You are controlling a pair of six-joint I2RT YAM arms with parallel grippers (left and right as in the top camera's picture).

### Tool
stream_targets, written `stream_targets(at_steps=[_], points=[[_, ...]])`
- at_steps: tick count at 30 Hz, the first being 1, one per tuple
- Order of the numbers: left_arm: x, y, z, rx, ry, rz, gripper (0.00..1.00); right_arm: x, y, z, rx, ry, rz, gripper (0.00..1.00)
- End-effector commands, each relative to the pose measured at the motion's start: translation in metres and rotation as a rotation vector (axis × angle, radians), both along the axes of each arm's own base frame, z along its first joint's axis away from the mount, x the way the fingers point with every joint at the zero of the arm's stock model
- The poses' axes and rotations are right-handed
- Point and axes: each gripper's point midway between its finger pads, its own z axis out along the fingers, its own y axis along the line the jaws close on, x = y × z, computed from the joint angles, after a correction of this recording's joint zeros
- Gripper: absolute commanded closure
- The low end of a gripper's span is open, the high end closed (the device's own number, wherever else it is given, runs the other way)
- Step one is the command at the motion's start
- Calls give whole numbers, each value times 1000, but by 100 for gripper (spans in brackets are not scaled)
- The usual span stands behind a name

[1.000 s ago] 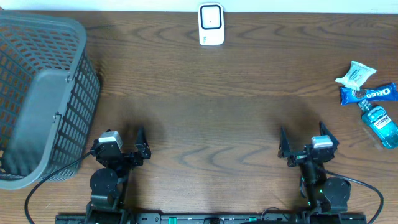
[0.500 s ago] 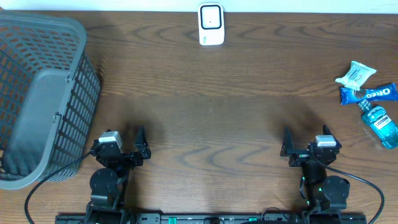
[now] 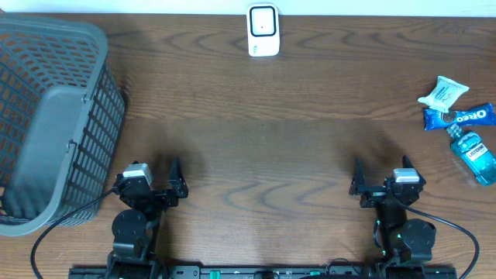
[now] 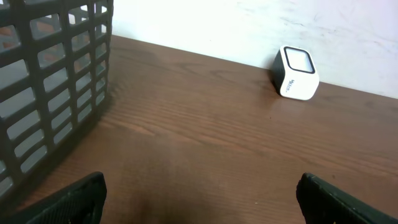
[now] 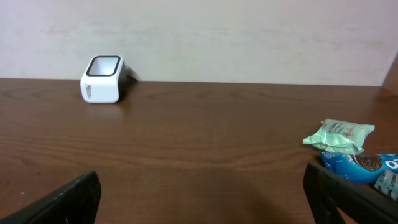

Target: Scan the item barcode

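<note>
At the right edge of the dark brown wooden table (image 3: 263, 132), three items in a tight cluster. Farthest back, a pale green crinkled packet (image 3: 443, 91), ends pinched. Just in front of it, a blue Oreo biscuit pack (image 3: 459, 116), lying crosswise, white lettering up. Nearest, a clear bottle of blue Listerine mouthwash (image 3: 473, 153), flat on its side, cap end toward the Oreo pack. Barcodes too small to make out in any view.

Well apart from the cluster, at the middle of the far edge, a small white box-shaped scanner (image 3: 263, 31), upright, with a dark-framed window on its face. At the left side, a grey plastic lattice basket (image 3: 101, 132).

Near the front edge, the left gripper (image 4: 199, 202), jaws spread wide, nothing between them. Likewise the right gripper (image 5: 205, 199): wide apart, holding nothing, well short of the three items.
</note>
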Motion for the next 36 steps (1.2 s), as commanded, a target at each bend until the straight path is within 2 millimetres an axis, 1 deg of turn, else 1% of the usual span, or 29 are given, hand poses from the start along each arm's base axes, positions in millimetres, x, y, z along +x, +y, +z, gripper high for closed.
stream_targets(at_steps=[1, 8, 10, 18, 22, 26, 29, 32, 36], points=[[-1, 2, -18, 3, 43, 13, 2, 0, 0, 0, 9, 0, -5, 1], [-1, 2, -18, 2, 42, 13, 2, 0, 0, 0, 9, 0, -5, 1], [-1, 3, -15, 3, 26, 16, 2, 0, 0, 0, 9, 0, -5, 1], [-3, 5, 4, 125, -58, -3, 2, 0, 0, 0, 9, 0, -5, 1], [-3, 4, 3, 152, -56, -11, 2, 0, 0, 0, 9, 0, -5, 1], [-3, 1, 3, 255, -59, -49, 2, 0, 0, 0, 9, 0, -5, 1], [-3, 1, 3, 295, -60, -56, 2, 0, 0, 0, 9, 0, -6, 1], [-3, -1, 3, 292, -61, -64, 2, 0, 0, 0, 9, 0, -5, 1], [-3, -1, 3, 243, -59, -56, 2, 0, 0, 0, 9, 0, -6, 1]])
